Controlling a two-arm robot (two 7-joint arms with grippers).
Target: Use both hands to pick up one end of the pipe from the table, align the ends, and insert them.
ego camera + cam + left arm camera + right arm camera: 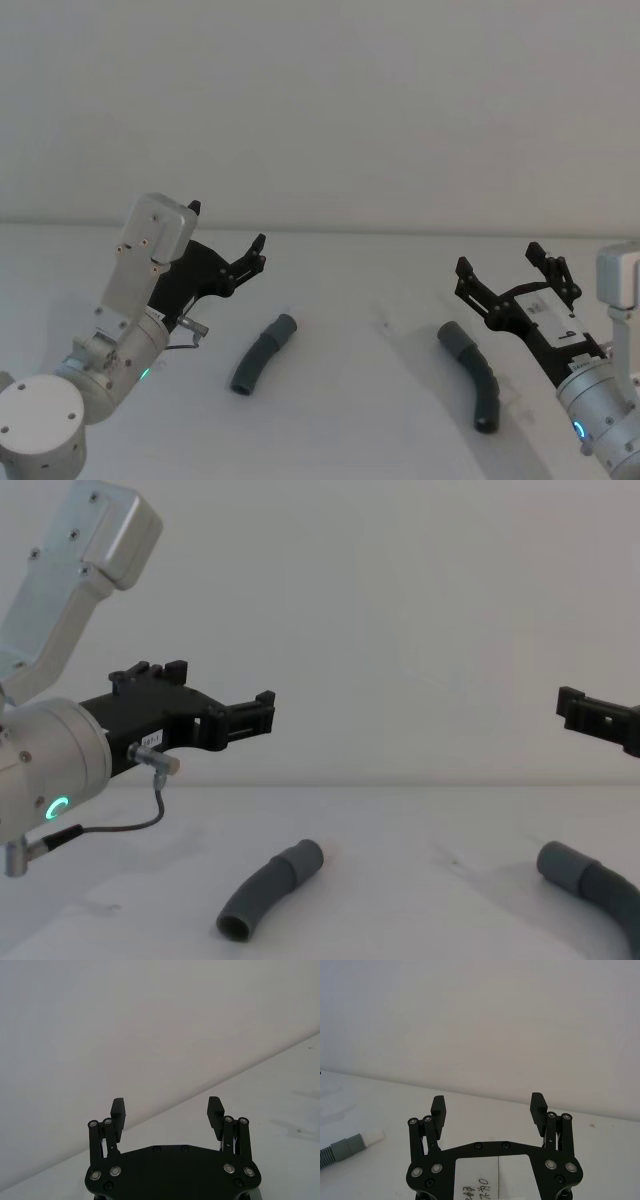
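Note:
Two dark grey ribbed pipe pieces lie apart on the white table (pixel 360 420). The left piece (pixel 262 353) (pixel 270 888) lies below and right of my left gripper (pixel 227 226) (pixel 167 1105) (pixel 222 695), which hovers open above the table with nothing in it. The right piece (pixel 474 377) (pixel 590 880) lies just left of my right gripper (pixel 499 258) (pixel 488 1101) (pixel 590 715), also open and empty above the table. In the right wrist view a smooth grey cuff (pixel 347 1146) with a short white tip (pixel 372 1136) rests on the table, apart from the fingers.
A plain pale wall (pixel 320 110) rises behind the table. Bare table lies between the two pieces. A thin cable (pixel 140 820) loops under my left wrist.

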